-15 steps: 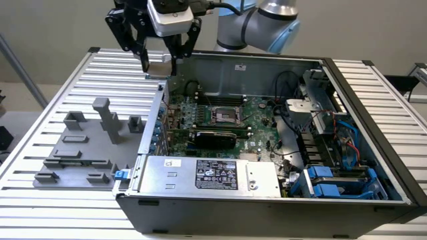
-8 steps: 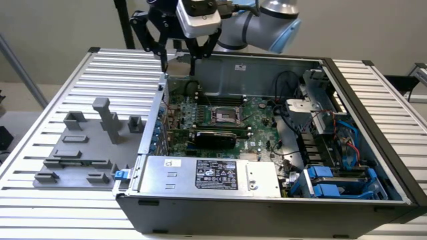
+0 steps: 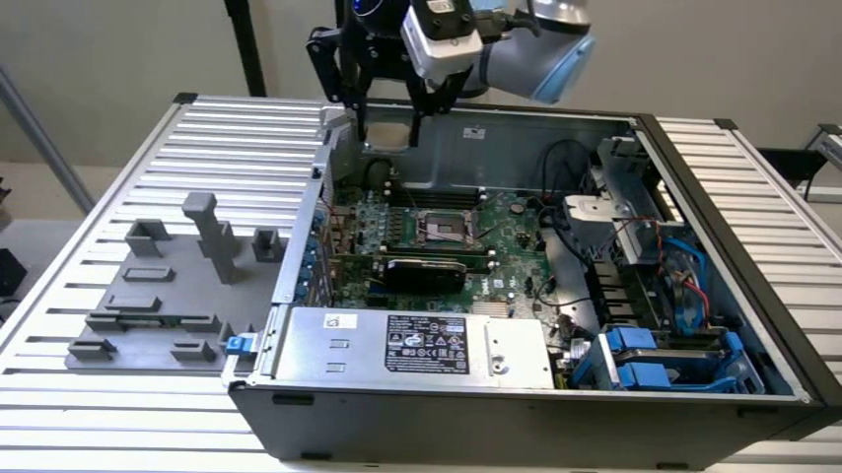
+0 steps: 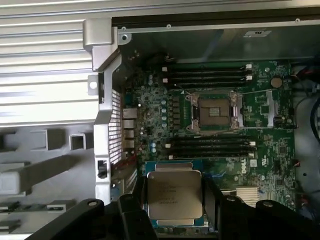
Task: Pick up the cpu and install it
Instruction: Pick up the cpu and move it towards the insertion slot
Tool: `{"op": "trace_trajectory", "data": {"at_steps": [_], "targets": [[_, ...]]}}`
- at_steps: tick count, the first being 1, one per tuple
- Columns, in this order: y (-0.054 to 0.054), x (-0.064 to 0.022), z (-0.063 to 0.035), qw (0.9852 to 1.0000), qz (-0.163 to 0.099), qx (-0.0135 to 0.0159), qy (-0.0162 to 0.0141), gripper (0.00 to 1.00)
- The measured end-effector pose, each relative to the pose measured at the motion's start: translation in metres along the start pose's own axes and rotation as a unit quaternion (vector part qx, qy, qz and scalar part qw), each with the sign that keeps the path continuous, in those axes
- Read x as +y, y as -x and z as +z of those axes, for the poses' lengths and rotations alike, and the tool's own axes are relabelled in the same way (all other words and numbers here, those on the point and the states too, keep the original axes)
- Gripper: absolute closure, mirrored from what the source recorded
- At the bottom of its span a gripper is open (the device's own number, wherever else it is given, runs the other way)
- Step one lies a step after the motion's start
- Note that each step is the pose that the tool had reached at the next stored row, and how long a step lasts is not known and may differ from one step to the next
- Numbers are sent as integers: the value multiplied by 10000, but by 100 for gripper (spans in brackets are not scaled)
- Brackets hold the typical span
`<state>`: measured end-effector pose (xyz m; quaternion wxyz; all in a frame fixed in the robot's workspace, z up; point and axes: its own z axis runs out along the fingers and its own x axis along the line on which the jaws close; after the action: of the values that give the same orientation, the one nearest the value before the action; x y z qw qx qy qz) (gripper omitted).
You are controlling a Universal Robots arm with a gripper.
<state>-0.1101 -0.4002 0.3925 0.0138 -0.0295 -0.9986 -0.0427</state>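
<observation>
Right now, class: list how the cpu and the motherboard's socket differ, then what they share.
The cpu has a pale silver metal top; the socket is dark. The cpu is held aloft in the pincer; the socket lies on the motherboard, empty. Both are square.
</observation>
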Motion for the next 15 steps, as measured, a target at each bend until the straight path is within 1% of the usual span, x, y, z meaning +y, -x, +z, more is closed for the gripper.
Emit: {"op": "trace_trajectory", "data": {"at_steps": [15], "targets": [[513, 499, 296, 10000, 0, 0, 0, 45]]}}
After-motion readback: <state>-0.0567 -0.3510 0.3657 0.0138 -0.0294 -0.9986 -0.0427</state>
